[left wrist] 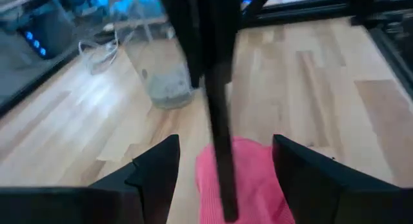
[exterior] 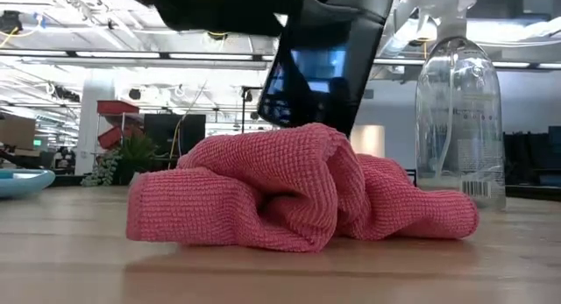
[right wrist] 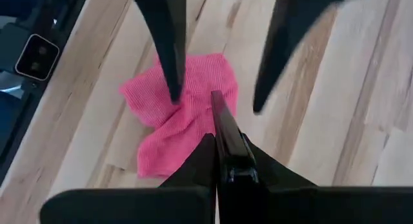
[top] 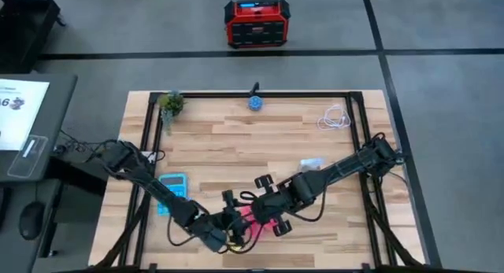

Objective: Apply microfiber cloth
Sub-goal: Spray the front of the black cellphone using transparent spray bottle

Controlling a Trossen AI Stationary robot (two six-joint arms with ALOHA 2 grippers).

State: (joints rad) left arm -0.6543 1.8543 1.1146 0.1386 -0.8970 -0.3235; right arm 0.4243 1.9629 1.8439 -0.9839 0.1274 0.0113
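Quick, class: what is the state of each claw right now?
Left claw: open, over the microfiber cloth.
Right claw: closed on the black phone.

A large "6" on the white sheet (top: 17,108) at the table's left

This is a robotics lab or workshop hall: a wooden table (top: 236,147) in a black frame stands on a smooth grey floor with dark lines, a red equipment box (top: 256,23) sits at top centre, and the low view shows strip lights (exterior: 131,54) upper left above shelving.
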